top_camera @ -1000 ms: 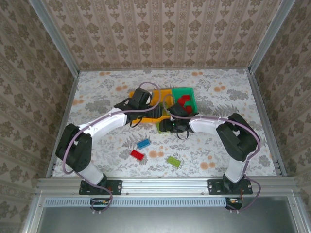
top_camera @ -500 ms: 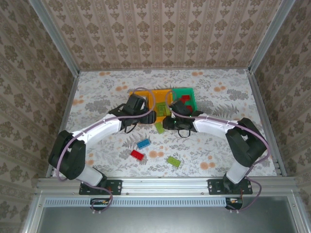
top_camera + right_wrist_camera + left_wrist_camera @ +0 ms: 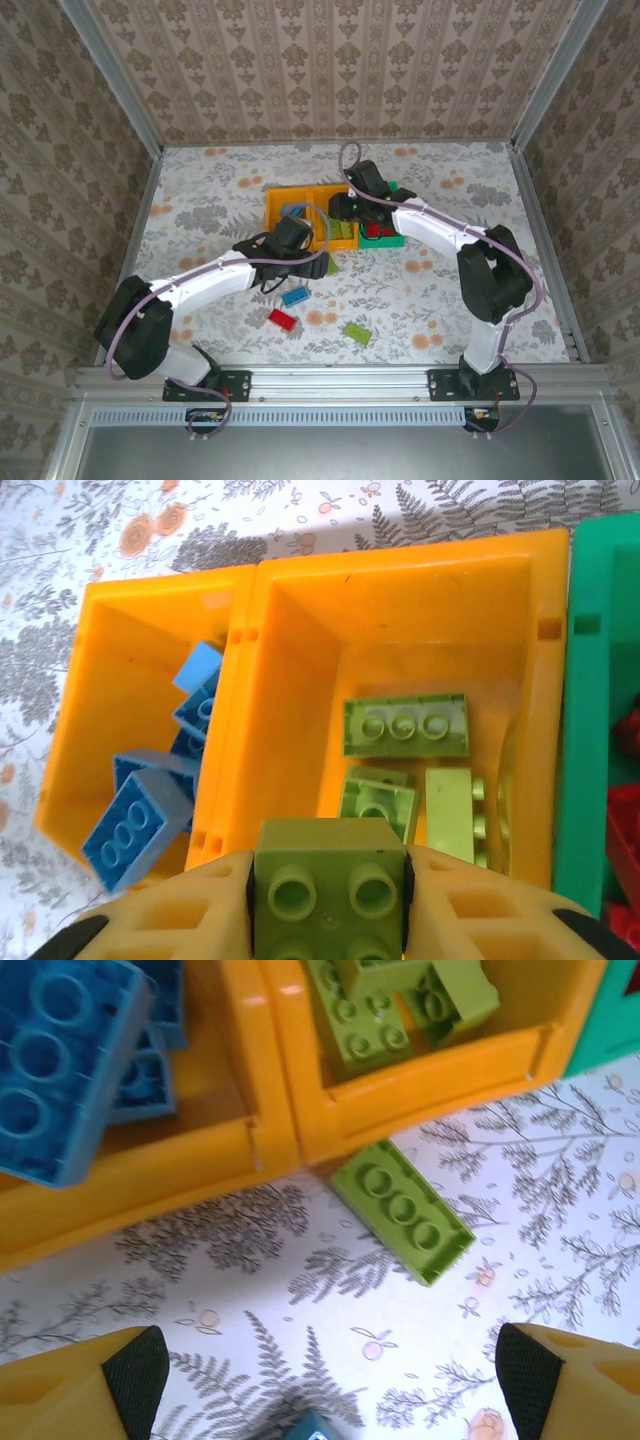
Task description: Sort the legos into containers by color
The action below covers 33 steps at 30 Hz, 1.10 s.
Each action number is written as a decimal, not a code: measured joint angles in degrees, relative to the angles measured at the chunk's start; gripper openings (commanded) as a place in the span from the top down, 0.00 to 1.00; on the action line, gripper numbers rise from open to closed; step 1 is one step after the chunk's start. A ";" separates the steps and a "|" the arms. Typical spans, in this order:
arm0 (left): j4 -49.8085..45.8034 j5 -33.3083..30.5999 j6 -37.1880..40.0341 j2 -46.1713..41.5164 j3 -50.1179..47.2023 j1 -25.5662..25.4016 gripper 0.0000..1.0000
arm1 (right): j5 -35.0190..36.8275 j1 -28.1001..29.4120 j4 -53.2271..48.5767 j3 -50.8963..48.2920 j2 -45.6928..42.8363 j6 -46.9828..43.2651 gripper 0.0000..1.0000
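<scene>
1. The right tool (image 3: 330,905) is closed on a lime two-by-two brick (image 3: 330,878), which sits studs up, clamped between its two yellow fingers (image 3: 190,915).
2. In the right wrist view, at 12 o'clock from that tool, lies the middle orange bin (image 3: 300,610). It holds three lime bricks (image 3: 405,725): one long and flat, one square, and one on its side.
3. At 10 o'clock the left orange bin (image 3: 95,670) touches the middle one wall to wall. Several blue bricks (image 3: 135,825) are piled in it at tilted angles.
4. At 2 o'clock the green bin (image 3: 590,680) stands against the middle bin's other wall, and red bricks (image 3: 625,820) show at its edge.
5. The left tool (image 3: 330,1380) is open and holds nothing. In the left wrist view its fingertips (image 3: 130,1370) are spread wide at 7 and 5 o'clock, above the flowered tabletop (image 3: 250,1280).
6. At 12 o'clock from the left tool a long lime brick (image 3: 400,1208) lies flat on the tabletop with its studs down. One end rests against the near wall of the middle orange bin, close to where the two orange bins meet.
7. In the top view a single blue brick (image 3: 294,296) lies on the tabletop at 7 o'clock from the left tool.
8. A red brick (image 3: 282,319) lies just beyond it on the same line.
9. Another lime brick (image 3: 355,332) rests at 5 o'clock, well apart from the bins.
</scene>
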 measured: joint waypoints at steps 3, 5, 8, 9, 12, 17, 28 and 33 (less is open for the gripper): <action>-0.35 0.02 -1.70 2.64 0.26 -1.57 0.09 | 0.35 -0.39 -1.40 2.67 2.84 -0.68 0.37; -1.03 0.04 -2.84 5.27 1.01 -2.34 0.09 | 0.39 -0.52 -2.10 3.52 3.80 -0.76 0.31; -2.25 0.28 -4.66 9.31 3.28 -3.02 0.07 | 0.37 -0.57 -2.62 3.58 3.91 -0.72 0.28; -2.29 0.46 -5.25 10.64 4.11 -3.13 0.06 | 0.37 -0.57 -2.62 3.54 3.85 -0.72 0.27; -2.21 1.22 -7.02 13.92 6.32 -3.58 0.05 | 0.39 -0.57 -2.19 2.14 2.73 -0.74 0.26; -2.10 1.97 -8.96 18.21 9.18 -3.85 0.02 | 0.59 -0.57 -2.19 -1.09 -0.79 -1.55 0.25; -2.86 1.57 -10.23 24.79 17.35 -3.72 0.25 | 2.16 -0.92 -2.14 -5.97 -7.26 -3.56 0.22; -2.73 1.57 -9.97 26.88 19.65 -3.67 0.46 | 3.82 -1.88 -2.21 -8.74 -9.01 -4.59 0.21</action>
